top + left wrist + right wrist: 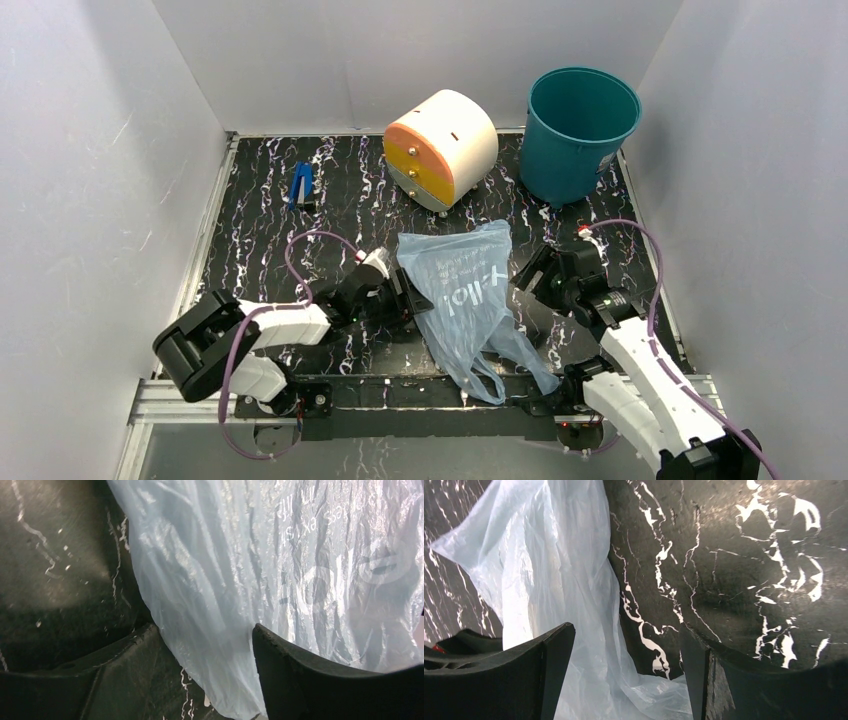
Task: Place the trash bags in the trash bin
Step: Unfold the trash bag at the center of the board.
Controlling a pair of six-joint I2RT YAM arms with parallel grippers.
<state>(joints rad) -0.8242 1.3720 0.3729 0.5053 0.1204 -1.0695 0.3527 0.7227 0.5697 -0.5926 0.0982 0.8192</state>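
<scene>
The light-blue translucent trash bag (465, 295) with white lettering lies flat on the black marbled table, its handles trailing toward the near edge. My left gripper (408, 297) is at the bag's left edge. It is open, and the bag's edge (215, 630) lies between its fingers (300, 670). My right gripper (528, 283) is at the bag's right edge, open too, with nothing between its fingers (549, 665). The teal trash bin (578, 135) stands upright at the far right corner, empty as far as I can see.
A cream-and-orange drawer unit stands at the back centre. A small blue object (300, 185) sits at the back left. White walls close in the table (260, 250) on three sides.
</scene>
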